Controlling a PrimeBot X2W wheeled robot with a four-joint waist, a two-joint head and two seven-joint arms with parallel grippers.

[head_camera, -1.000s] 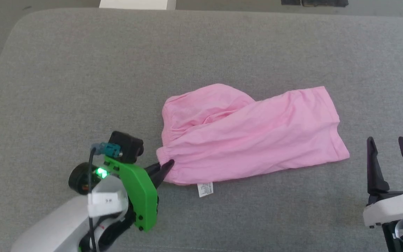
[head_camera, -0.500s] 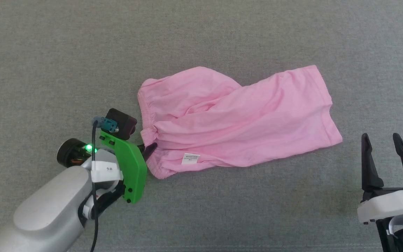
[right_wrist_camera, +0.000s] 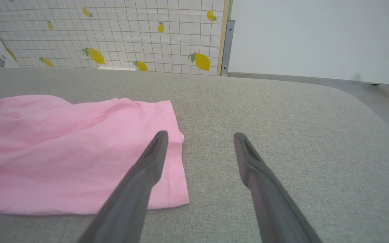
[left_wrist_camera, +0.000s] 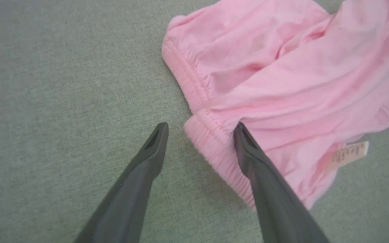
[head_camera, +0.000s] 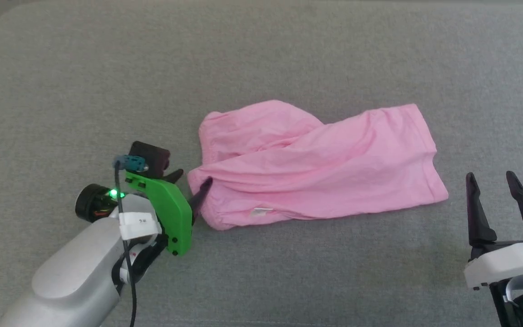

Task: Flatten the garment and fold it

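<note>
- Straddling the elastic waistband of the pink shorts, your left gripper is standing spread apart.
- Your right gripper is hovering, fingers apart, near the leg hem.

Pink garment: thin soft cloth, matt, lightly creased. Its waistband at the 9 o'clock end: gathered, ribbed texture. Its tag: white printed slip, cloth or paper unclear. The tabletop: grey woven cloth cover, matt, fine rough grain. Fingers of left hand and right hand: dark matt plastic, smooth. The green bracket on left wrist: hard plastic, slight sheen. The left forearm: smooth silver-grey shell, satin. The white panel: smooth, matt.
</note>
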